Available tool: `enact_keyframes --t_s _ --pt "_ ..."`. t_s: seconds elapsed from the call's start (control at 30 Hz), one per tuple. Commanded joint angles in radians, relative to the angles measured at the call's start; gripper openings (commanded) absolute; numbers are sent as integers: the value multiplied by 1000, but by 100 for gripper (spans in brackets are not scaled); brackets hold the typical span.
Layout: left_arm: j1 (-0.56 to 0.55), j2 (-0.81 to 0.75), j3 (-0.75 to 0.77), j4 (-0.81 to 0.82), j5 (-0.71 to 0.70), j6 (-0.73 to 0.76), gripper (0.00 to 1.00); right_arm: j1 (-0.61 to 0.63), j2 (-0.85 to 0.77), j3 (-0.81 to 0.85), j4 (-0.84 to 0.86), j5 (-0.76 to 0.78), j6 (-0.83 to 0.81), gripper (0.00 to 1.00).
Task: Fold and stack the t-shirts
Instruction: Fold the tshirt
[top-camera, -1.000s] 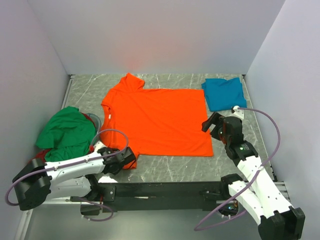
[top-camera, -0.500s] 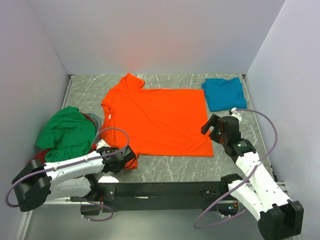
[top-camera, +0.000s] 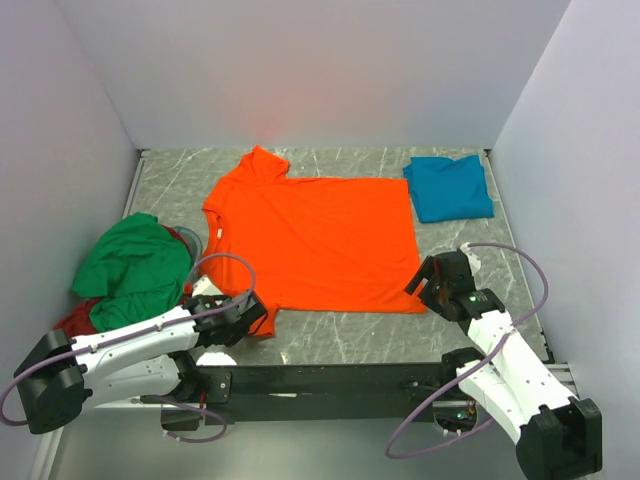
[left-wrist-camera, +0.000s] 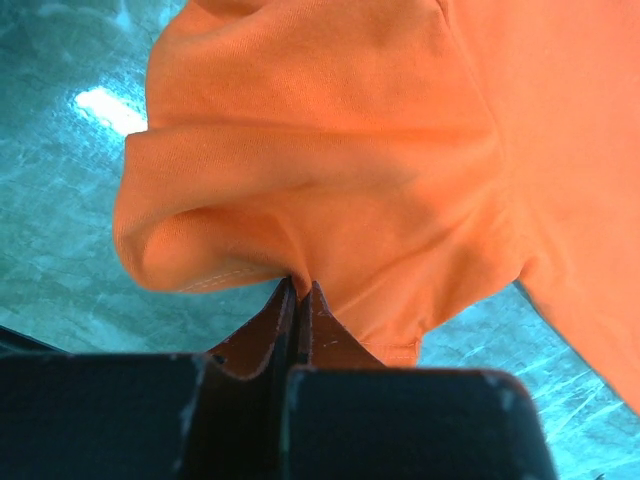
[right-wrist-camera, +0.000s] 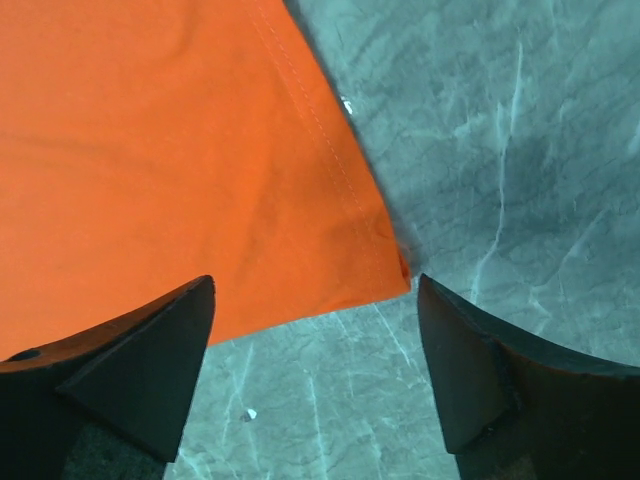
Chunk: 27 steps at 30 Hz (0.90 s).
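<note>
The bright orange t-shirt (top-camera: 320, 240) lies spread flat in the middle of the table. My left gripper (top-camera: 262, 322) is shut on its near left sleeve (left-wrist-camera: 300, 200), the cloth pinched between the fingertips (left-wrist-camera: 285, 300). My right gripper (top-camera: 424, 283) is open just above the shirt's near right hem corner (right-wrist-camera: 385, 255), with the corner between its fingers (right-wrist-camera: 150, 360). A folded teal blue t-shirt (top-camera: 448, 187) lies at the back right. A crumpled green t-shirt (top-camera: 135, 265) sits at the left on a dark red one (top-camera: 76, 318), which shows only at the edge.
The grey marbled table (top-camera: 330, 340) is walled at the back and on both sides. A purple cable loops over my left arm (top-camera: 225, 262). A small white speck (right-wrist-camera: 250, 413) lies on the table near my right gripper.
My right gripper has moved toward the near edge, down along the shirt's right side to its near right hem corner. My left gripper has shut on the sleeve.
</note>
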Motion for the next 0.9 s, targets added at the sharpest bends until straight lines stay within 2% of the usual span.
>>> enact_keyframes --t_s 0.0,0.07,0.33,0.57,0.87 --pt "2 -13 32 -25 -22 32 1 -4 -13 -21 17 -3 40 87" --pt "2 -15 34 -33 -23 26 1 -2 -10 -31 22 -10 40 79" --pt "1 -39 37 -52 -27 32 1 -2 -18 -71 8 -21 75 74" --pt "1 -52 35 -51 -31 30 1 -2 -16 -84 15 -4 112 63" --pt "1 -62 34 -48 -42 38 1 -2 8 -111 45 5 152 60"
